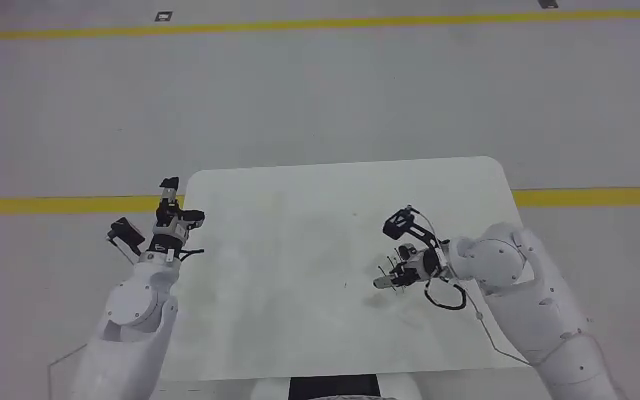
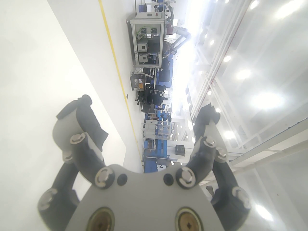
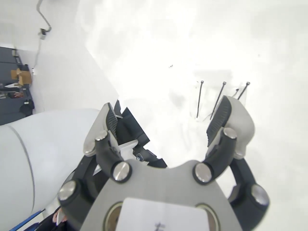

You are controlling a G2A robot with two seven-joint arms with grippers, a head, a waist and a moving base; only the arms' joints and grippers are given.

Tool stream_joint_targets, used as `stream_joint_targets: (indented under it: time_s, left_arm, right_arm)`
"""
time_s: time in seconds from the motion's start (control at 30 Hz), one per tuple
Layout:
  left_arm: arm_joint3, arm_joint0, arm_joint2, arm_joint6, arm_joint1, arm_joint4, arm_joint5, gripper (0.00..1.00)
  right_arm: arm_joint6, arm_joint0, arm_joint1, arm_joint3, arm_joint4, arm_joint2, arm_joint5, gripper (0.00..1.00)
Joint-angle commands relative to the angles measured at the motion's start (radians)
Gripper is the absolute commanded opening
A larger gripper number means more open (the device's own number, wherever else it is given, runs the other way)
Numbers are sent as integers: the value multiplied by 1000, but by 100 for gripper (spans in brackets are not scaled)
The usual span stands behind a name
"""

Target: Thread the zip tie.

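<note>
Several black zip ties (image 3: 199,99) lie side by side on the white table (image 3: 168,25), their heads pointing away from my right gripper (image 3: 166,117). That gripper is open just over the table, one pad (image 3: 220,116) close beside the ties, nothing between the fingers. From above, the ties (image 1: 384,266) are thin dark lines by the right gripper (image 1: 392,252) at the table's right side. My left gripper (image 2: 144,108) is open and empty at the table's left edge (image 1: 145,208), aimed out past the rim.
The white table (image 1: 300,200) has a rounded outline, with grey floor and a yellow floor line (image 1: 300,25) beyond it. A black cable (image 1: 445,300) loops under the right wrist. Cabinets and benches (image 2: 146,41) stand far off in the room.
</note>
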Motion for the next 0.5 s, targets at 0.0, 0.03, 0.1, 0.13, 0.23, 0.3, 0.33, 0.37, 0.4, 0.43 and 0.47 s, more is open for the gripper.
stream_joint_targets:
  time_s: [0.0,0.03,0.1,0.13,0.23,0.3,0.33,0.37,0.4,0.43,0.47]
  left_arm:
    - [0,0,0,0,0,0,0,100]
    - [0,0,0,0,0,0,0,100]
    - [0,0,0,0,0,0,0,100]
    - [0,0,0,0,0,0,0,100]
    - [0,0,0,0,0,0,0,100]
    - [0,0,0,0,0,0,0,100]
    - [0,0,0,0,0,0,0,100]
    - [0,0,0,0,0,0,0,100]
    - [0,0,0,0,0,0,0,100]
    - [0,0,0,0,0,0,0,100]
    - [0,0,0,0,0,0,0,100]
  right_arm:
    - [10,17,-2,12,-54,-32,49,100]
    - [10,24,-2,18,-72,-49,64,100]
    - [10,40,-3,42,-101,-86,95,100]
    - [10,48,-3,54,-120,-105,106,100]
    - [10,60,-3,63,-132,-122,117,100]
    - [10,60,-3,63,-132,-122,117,100]
    - [10,60,-3,63,-132,-122,117,100]
    - [10,60,-3,63,-132,-122,117,100]
    - [10,60,-3,63,-132,-122,117,100]
    - [10,60,-3,63,-132,-122,117,100]
    - [10,60,-3,63,-132,-122,117,100]
